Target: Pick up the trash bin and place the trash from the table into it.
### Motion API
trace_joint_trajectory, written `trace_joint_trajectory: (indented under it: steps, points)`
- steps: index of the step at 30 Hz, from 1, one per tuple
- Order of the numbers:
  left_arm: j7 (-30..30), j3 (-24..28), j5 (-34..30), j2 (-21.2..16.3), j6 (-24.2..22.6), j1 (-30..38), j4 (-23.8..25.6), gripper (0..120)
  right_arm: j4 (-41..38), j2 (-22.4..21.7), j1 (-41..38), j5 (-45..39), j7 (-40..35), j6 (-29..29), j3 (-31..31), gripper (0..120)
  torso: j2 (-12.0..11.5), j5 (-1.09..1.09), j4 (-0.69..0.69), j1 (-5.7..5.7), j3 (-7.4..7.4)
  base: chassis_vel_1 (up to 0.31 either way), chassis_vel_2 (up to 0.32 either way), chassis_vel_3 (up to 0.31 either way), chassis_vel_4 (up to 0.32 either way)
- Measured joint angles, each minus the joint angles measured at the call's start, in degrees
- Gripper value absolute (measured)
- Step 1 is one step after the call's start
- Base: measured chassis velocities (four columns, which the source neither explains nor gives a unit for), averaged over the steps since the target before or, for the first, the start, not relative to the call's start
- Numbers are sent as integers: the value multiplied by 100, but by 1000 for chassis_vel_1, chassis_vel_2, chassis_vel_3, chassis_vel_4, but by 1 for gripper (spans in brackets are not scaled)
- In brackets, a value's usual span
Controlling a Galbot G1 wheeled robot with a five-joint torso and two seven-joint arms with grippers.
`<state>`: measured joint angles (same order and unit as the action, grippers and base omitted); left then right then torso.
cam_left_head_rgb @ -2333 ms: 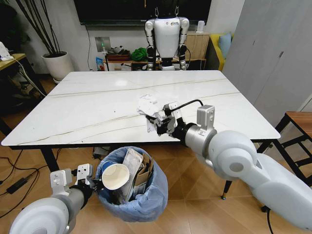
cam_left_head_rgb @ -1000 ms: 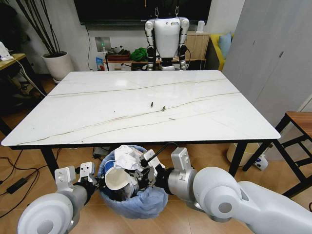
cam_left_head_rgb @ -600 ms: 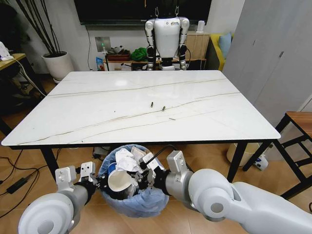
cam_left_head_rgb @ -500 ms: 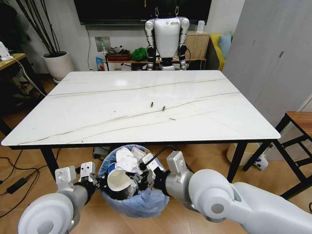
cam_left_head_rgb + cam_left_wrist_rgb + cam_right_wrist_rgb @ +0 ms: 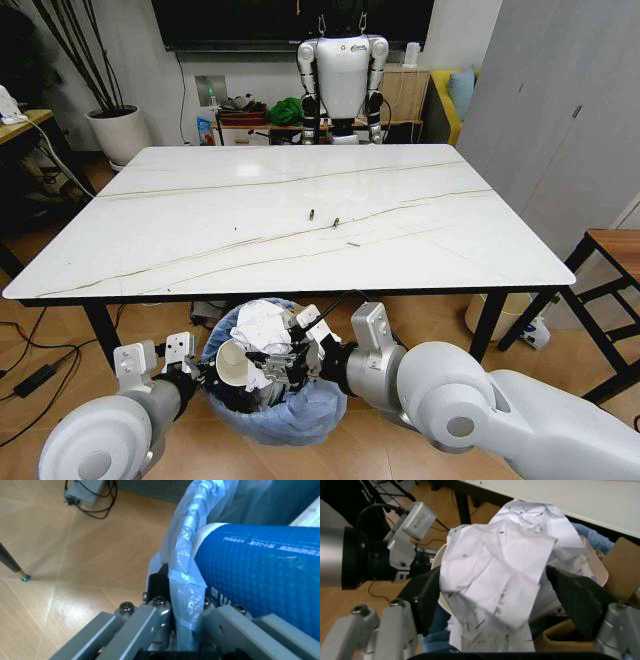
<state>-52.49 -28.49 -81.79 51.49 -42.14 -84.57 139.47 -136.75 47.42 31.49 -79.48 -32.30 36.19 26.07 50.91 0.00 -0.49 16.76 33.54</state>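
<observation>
The trash bin (image 5: 290,415), lined with a light-blue bag, hangs below the table's (image 5: 200,200) front edge. My left gripper (image 5: 200,377) is shut on its rim; in the left wrist view the bag-covered rim (image 5: 185,592) sits between the fingers, beside a blue paper cup (image 5: 260,566). My right gripper (image 5: 287,356) hovers over the bin mouth. Its fingers (image 5: 427,600) stand apart, with crumpled white paper (image 5: 500,573) lying loose between them on the bin's contents. The paper (image 5: 262,323) tops the cup (image 5: 232,364) and cardboard (image 5: 622,570). A few tiny scraps (image 5: 335,222) lie mid-table.
A humanoid robot (image 5: 342,70) stands behind the table's far edge, a potted plant (image 5: 118,130) at the back left. A wooden stool (image 5: 612,255) is at the right, a cream bin (image 5: 498,312) under the table's right side. Cables (image 5: 35,380) run on the floor at left.
My right gripper carried the white paper from the table down to the bin. Its fingers have since spread, and the paper rests on the bin's contents. The left gripper kept its hold.
</observation>
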Motion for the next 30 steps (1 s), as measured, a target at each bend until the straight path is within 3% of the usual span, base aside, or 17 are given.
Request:
trace_joint_trajectory:
  steps: [3, 7, 30]
  points:
    - [3, 2, -4, -2, 0, 0, 0, 0, -2, -23, 0, 32, 30, 2, -96, 91, 0, 0, 0, 0, 0, 0, 0, 0, 0]
    - [5, -30, -11, -12, 0, -12, 0, 0, -2, -48, -15, 63, 125, 2, -282, 100, 0, 0, 0, 0, 0, 0, 0, 0, 0]
    - [6, -31, -12, 37, 0, -120, 32, 0, 527, 125, -148, 45, 231, -147, -1223, 100, 1, 0, 0, 0, 0, 0, 0, 0, 0]
